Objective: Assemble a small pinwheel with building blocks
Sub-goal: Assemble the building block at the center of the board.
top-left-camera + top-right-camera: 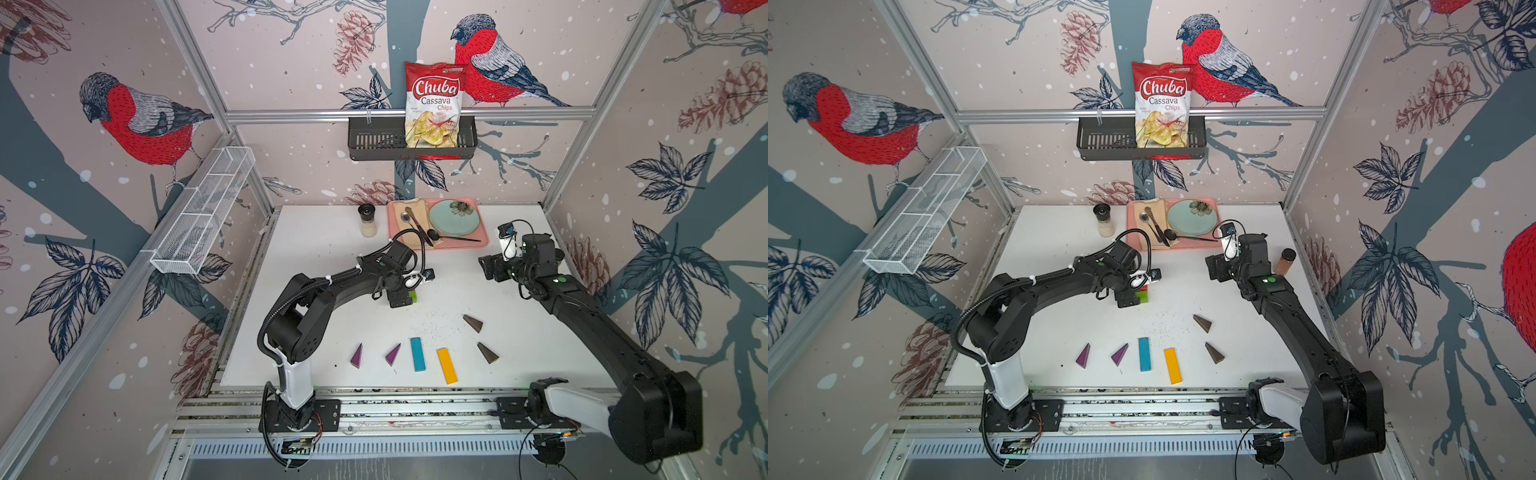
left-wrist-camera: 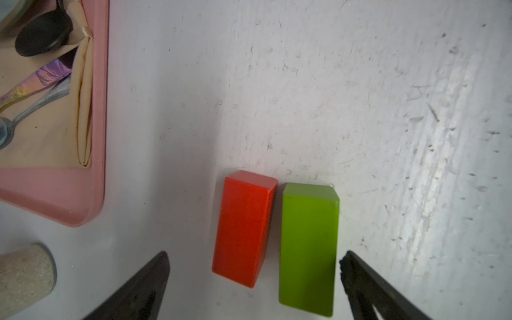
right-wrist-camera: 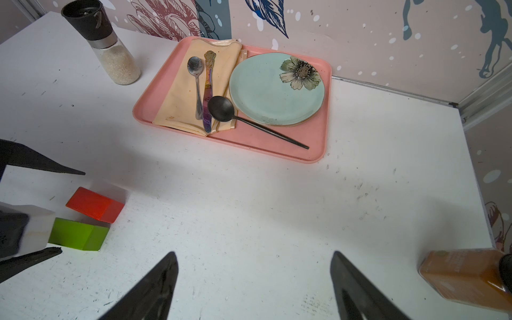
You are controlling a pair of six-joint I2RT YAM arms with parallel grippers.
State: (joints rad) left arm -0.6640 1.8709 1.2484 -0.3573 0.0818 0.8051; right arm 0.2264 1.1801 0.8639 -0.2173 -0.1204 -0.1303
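The building blocks lie loose on the white table; no pinwheel figure is in view. A red brick (image 2: 243,230) and a green brick (image 2: 309,246) lie side by side with a thin gap between them. My left gripper (image 2: 255,255) is open and straddles both without gripping; in a top view it (image 1: 401,300) hides the red one. Along the front lie two purple wedges (image 1: 357,356) (image 1: 393,354), a blue bar (image 1: 417,354), a yellow bar (image 1: 447,365) and two brown wedges (image 1: 473,323) (image 1: 488,353). My right gripper (image 3: 253,253) is open and empty, hovering right of the bricks (image 1: 488,268).
A pink tray (image 1: 480,243) with a plate, napkin and cutlery sits at the back. A salt grinder (image 1: 367,220) stands left of it, and a brown spice jar (image 1: 1284,261) near the right wall. A chips bag (image 1: 434,104) hangs in a black wall basket.
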